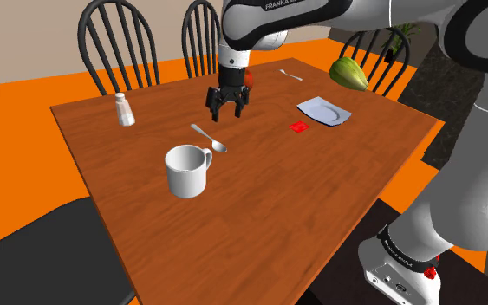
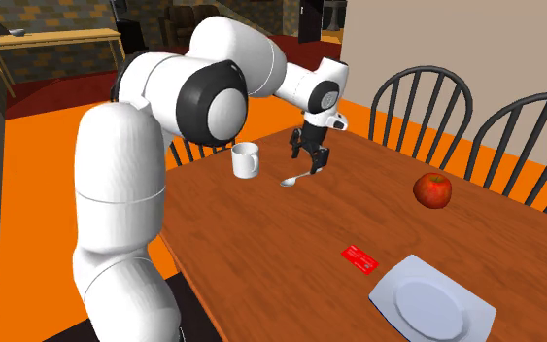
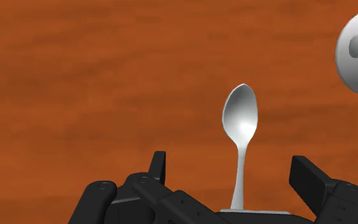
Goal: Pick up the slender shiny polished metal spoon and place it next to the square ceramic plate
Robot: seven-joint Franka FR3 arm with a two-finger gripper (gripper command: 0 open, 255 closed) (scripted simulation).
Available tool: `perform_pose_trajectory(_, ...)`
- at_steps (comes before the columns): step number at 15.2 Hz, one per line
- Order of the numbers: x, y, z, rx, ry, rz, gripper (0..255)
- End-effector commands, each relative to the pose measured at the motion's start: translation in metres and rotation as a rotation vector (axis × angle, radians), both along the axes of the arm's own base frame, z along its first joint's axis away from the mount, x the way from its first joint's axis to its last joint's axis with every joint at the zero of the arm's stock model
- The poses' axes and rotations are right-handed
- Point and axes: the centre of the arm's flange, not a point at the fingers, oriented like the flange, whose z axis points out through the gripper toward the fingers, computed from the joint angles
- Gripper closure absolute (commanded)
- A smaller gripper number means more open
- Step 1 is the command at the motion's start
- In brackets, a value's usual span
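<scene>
1. While the gripper (image 3: 231, 167) hung with 2 fingers (image 3: 306, 177) spread, clasping nothing, its body hid the spoon's (image 3: 240, 121) handle end.
2. Shoulder view: spoon lay beside the mug (image 1: 186, 170), far from the plate (image 1: 324, 111).

On my feed, a white handled mug (image 1: 186, 170) stands near the pincer (image 1: 227, 113) on the brown wooden table (image 1: 259, 208). A small salt shaker (image 1: 125, 110) (upright) sits farther off to one side. A flat red card (image 1: 299, 127) and a round red apple (image 2: 432, 189) lie off to the other.
</scene>
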Motion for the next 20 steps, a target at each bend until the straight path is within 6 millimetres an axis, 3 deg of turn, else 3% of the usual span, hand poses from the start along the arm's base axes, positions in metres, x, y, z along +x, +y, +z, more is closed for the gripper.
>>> perform_pose_trajectory(1, 0.021, 0.012, -0.013, 0.001, 0.002, 0.009, 0)
perform_pose_trajectory(5, 0.059, 0.040, -0.038, 0.002, 0.006, 0.028, 0)
perform_pose_trajectory(13, 0.054, 0.047, -0.078, 0.002, 0.006, 0.029, 0)
perform_pose_trajectory(20, 0.054, 0.047, -0.078, 0.002, 0.006, 0.029, 0)
